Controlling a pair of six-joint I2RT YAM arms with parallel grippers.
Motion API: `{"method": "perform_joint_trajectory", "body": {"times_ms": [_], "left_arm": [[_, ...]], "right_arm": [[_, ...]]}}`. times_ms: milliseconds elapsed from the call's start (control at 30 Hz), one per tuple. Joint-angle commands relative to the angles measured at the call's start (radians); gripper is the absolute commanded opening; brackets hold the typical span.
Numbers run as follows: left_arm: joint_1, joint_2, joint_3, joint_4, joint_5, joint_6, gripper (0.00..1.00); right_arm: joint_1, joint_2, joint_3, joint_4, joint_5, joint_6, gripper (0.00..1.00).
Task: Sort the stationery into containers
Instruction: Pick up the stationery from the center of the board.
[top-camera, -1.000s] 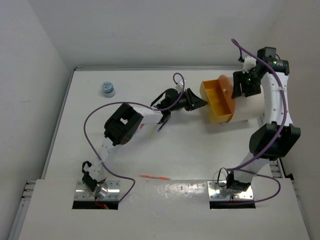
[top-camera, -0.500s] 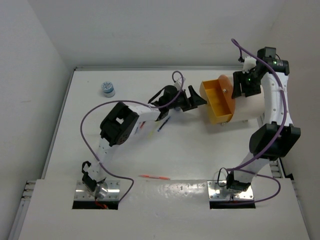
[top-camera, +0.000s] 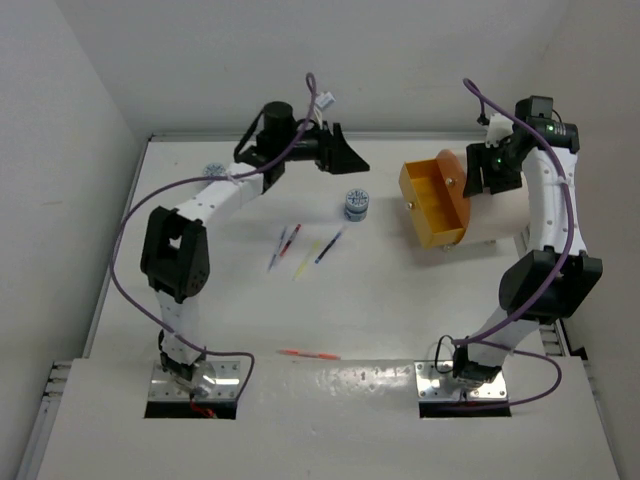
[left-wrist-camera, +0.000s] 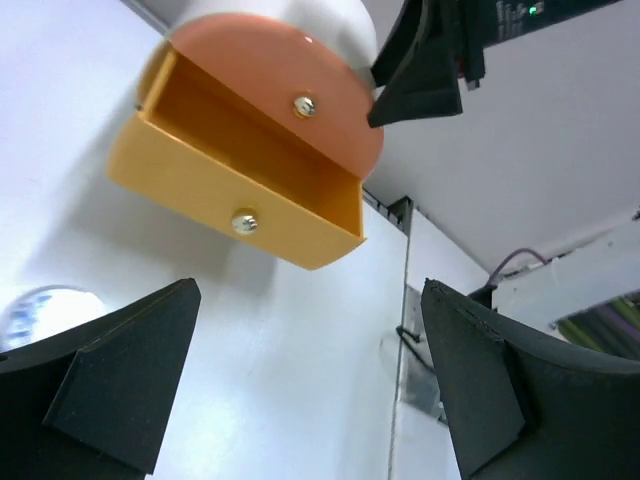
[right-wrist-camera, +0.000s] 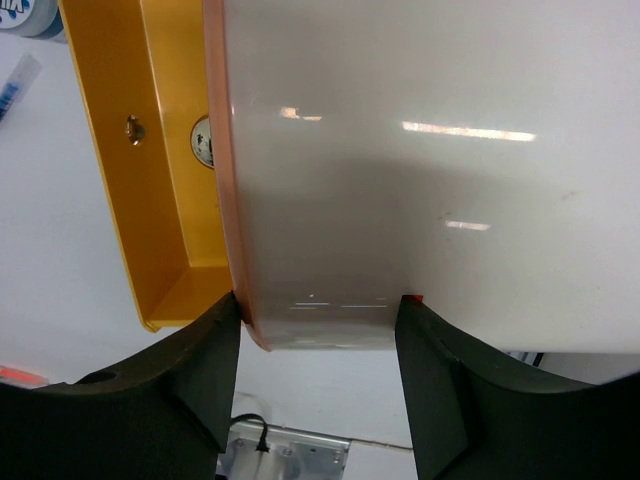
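**A:** Top external shows our left gripper (top-camera: 345, 157) spread wide and empty, raised toward 12 o'clock over the table (top-camera: 400, 300).

**B:** Agreed. Our left wrist view shows nothing between its fingers. And the right?

**A:** Our right gripper (right-wrist-camera: 315, 310) is at the front end of the cream drum (right-wrist-camera: 400, 150). It steadies the drum at 3 o'clock, with the orange drawer (top-camera: 432, 205) standing open.

**B:** Where is the stationery?

**A:** 1 blue-and-white cylinder (top-camera: 355, 204) stands on the table at 9 o'clock of the drawer, near it but apart. A loose group of pens (top-camera: 327, 246) lies at the cylinder's 8 o'clock. An orange-red pen (top-camera: 310, 354) sits alone at 6 o'clock, near our bases. A second cylinder (top-camera: 212, 172) peeks out at 10 o'clock behind the left arm.

**B:** We see nothing in the drawer, so we judge the sorting has hardly started and we are between picks.

**A:** Next we would lower the left gripper over 1 item, probably the near cylinder. We would straddle it upright, close on it, and carry it toward 3 o'clock over the drawer, clearing the front lip.
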Motion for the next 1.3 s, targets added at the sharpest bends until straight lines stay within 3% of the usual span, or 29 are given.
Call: {"method": "perform_joint_trajectory", "body": {"times_ms": [0,33,100,133,200,267,333,433,500,533,633,733,867,967,1267], "left_arm": [[0.143,-0.002,0.05,-0.133,0.204,0.123,1.0],[0.168,0.07,0.219,-0.458,0.143,0.337,1.0],[0.144,0.191,0.526,-0.855,0.045,0.636,1.0],[0.084,0.275,0.739,-1.042,-0.182,0.74,1.0],[0.035,0.29,0.755,-1.107,-0.292,0.948,1.0],[-0.007,0.258,0.678,-1.077,-0.4,0.987,1.0],[0.002,0.209,0.584,-1.006,-0.388,0.962,1.0],[0.053,0.143,0.453,-0.839,-0.401,0.8,1.0],[0.033,0.169,0.518,-0.863,-0.519,0.856,1.0],[-0.022,0.187,0.547,-0.915,-0.697,0.89,1.0],[-0.093,0.227,0.563,-0.93,-0.823,1.001,1.0],[-0.105,0.242,0.514,-0.879,-0.813,1.039,1.0],[-0.116,0.342,0.632,-0.952,-0.704,1.047,0.99],[-0.136,0.359,0.617,-0.917,-0.686,1.042,0.98],[-0.154,0.433,0.586,-0.799,-0.601,0.933,0.95]], "right_arm": [[-0.007,0.063,-0.067,-0.176,-0.005,0.034,0.55],[-0.007,0.063,-0.071,-0.176,-0.005,0.032,0.55],[-0.007,0.06,-0.079,-0.175,-0.003,0.03,0.55],[-0.007,0.058,-0.085,-0.173,-0.002,0.03,0.55],[-0.005,0.052,-0.096,-0.167,-0.002,0.033,0.55],[-0.007,0.052,-0.09,-0.17,0.001,0.03,0.55],[-0.005,0.052,-0.084,-0.173,0.004,0.029,0.55],[-0.005,0.049,-0.079,-0.175,0.006,0.03,0.55],[-0.005,0.049,-0.079,-0.175,0.003,0.034,0.55],[-0.005,0.052,-0.077,-0.176,0.001,0.032,0.55],[-0.005,0.058,-0.07,-0.178,0.003,0.032,0.55],[-0.005,0.061,-0.068,-0.181,0.0,0.032,0.55],[-0.004,0.06,-0.077,-0.176,0.0,0.034,0.55],[-0.004,0.061,-0.079,-0.176,-0.002,0.032,0.55],[-0.004,0.069,-0.071,-0.189,-0.014,0.027,0.55]]}}
